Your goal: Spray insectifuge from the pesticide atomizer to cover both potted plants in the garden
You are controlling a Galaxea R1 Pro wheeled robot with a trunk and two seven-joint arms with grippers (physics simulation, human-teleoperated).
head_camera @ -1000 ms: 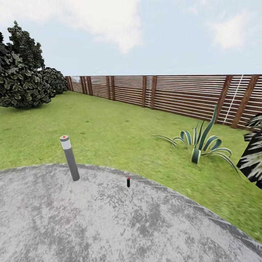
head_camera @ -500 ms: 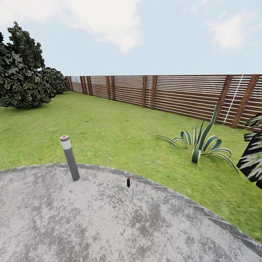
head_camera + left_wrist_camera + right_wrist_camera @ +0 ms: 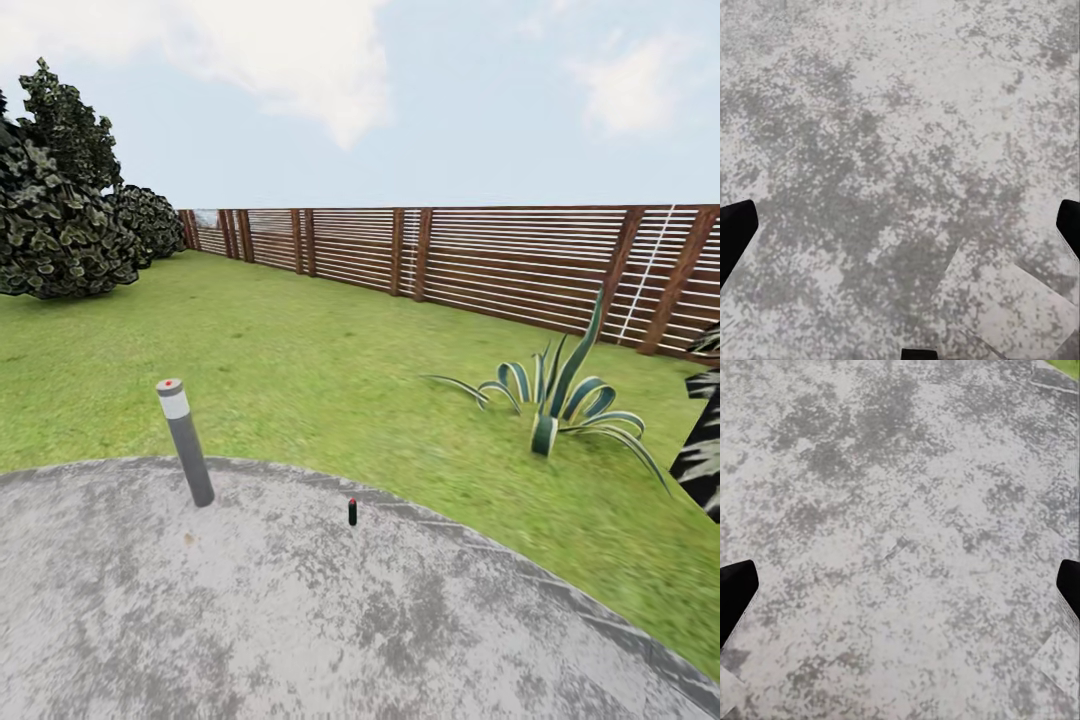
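Note:
The pesticide atomizer [image 3: 352, 511], a tiny dark bottle with a red top, stands upright near the far edge of the rough grey paving [image 3: 300, 620] in the garden, well ahead of me. On the lawn [image 3: 300, 360] to the right grows a rosette of pointed, striped green leaves [image 3: 555, 400]. No pot shows at its base, so I cannot tell whether it is one of the potted plants. My left gripper [image 3: 900, 232] hangs open over bare paving, as does my right gripper [image 3: 900, 592]. Each has its dark fingertips far apart and nothing between them.
A grey bollard [image 3: 185, 440] with a white band and red cap stands left of the atomizer at the paving's edge. Dark bushes [image 3: 60, 210] fill the far left. A wooden slat fence [image 3: 450, 260] closes the lawn behind. Another dark striped plant [image 3: 705, 440] is at the right edge.
The whole head view has shifted a little, so the camera moved. The bollard and atomizer sit slightly lower in the picture. Nothing in the garden itself has moved.

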